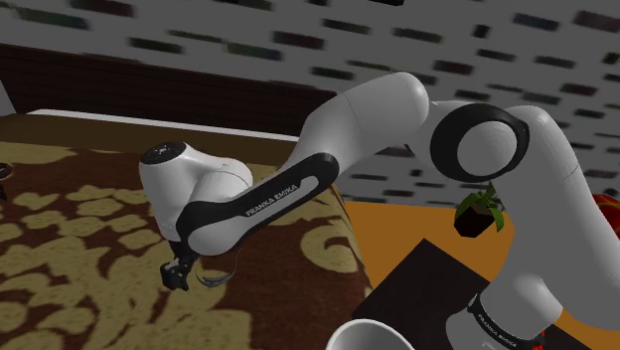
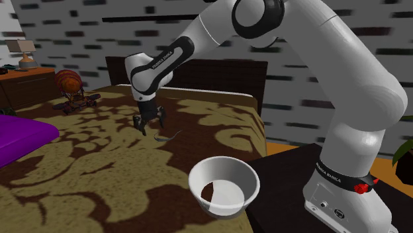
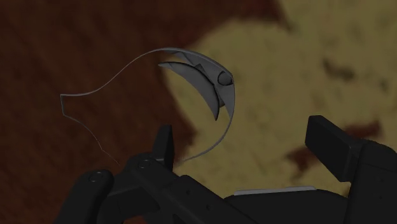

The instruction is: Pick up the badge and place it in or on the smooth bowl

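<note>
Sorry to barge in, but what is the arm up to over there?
The arm holds its tool open just above the grey badge, which lies on the patterned bed cover. Nothing is gripped yet. The white bowl sits empty, well apart from both.

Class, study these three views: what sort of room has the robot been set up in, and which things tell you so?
Most likely a bedroom: a bed with a brown-and-tan patterned cover, a dark headboard behind it, and a lamp on a side cabinet.
</note>
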`<act>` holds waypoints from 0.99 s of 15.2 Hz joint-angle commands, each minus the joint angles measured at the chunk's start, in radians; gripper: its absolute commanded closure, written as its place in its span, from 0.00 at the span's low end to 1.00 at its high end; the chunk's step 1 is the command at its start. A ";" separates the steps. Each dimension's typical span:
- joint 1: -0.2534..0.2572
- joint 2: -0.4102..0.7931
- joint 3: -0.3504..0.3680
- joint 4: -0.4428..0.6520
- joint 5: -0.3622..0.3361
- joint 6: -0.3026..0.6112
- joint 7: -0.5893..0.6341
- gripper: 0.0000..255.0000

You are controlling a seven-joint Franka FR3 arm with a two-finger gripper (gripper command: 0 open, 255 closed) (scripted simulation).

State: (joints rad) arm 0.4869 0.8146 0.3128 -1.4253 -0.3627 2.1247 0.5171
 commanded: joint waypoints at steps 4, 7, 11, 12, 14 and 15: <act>0.004 0.046 -0.012 0.001 -0.014 0.045 0.006 0.00; 0.004 0.046 -0.012 0.001 -0.014 0.045 0.006 0.00; 0.004 0.046 -0.012 0.001 -0.014 0.045 0.006 0.00; 0.004 0.046 -0.012 0.001 -0.014 0.045 0.006 0.00; 0.004 0.046 -0.012 0.001 -0.014 0.045 0.006 1.00; 0.004 0.046 -0.012 0.001 -0.014 0.045 0.006 1.00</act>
State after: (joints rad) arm 0.4909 0.8602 0.3009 -1.4245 -0.3763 2.1698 0.5232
